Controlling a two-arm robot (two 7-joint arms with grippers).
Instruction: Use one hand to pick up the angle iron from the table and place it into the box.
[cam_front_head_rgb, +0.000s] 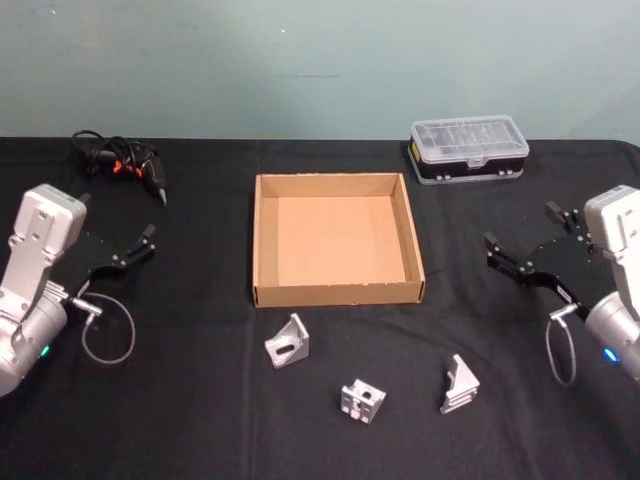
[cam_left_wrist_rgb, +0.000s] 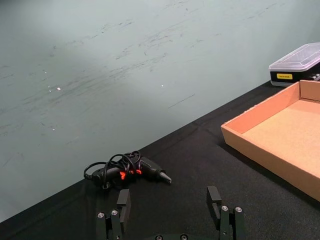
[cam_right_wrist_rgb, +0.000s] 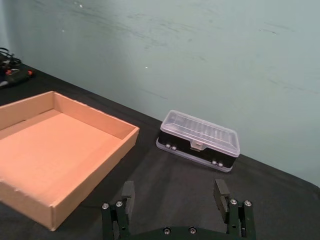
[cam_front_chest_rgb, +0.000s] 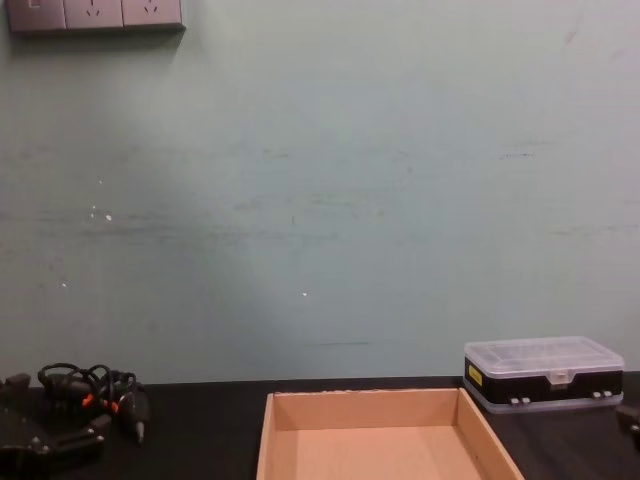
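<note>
Rightmost angle iron (cam_front_head_rgb: 459, 385): on worktop (cam_front_head_rgb: 200, 420), before box (cam_front_head_rgb: 262, 240), nearest right hand (cam_front_head_rgb: 521, 228). Left hand (cam_front_head_rgb: 146, 242), right hand: spread, empty.

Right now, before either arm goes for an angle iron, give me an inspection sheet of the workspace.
Surface: black table, flat, no spills seen.
Job's things: box at centre, open, nothing inside; three angle irons on the table in front of it, apart from each other.
Clutter: black case with clear lid, behind the box to the right; black tool with orange marks, far left.
Grippers: left gripper at the left side, open, holding nothing; right gripper at the right side, open, holding nothing.
Cables: wire loop at the left wrist, another at the right; cord coiled on the tool.
Surroundings: pale wall; wall sockets high on the left.
</note>
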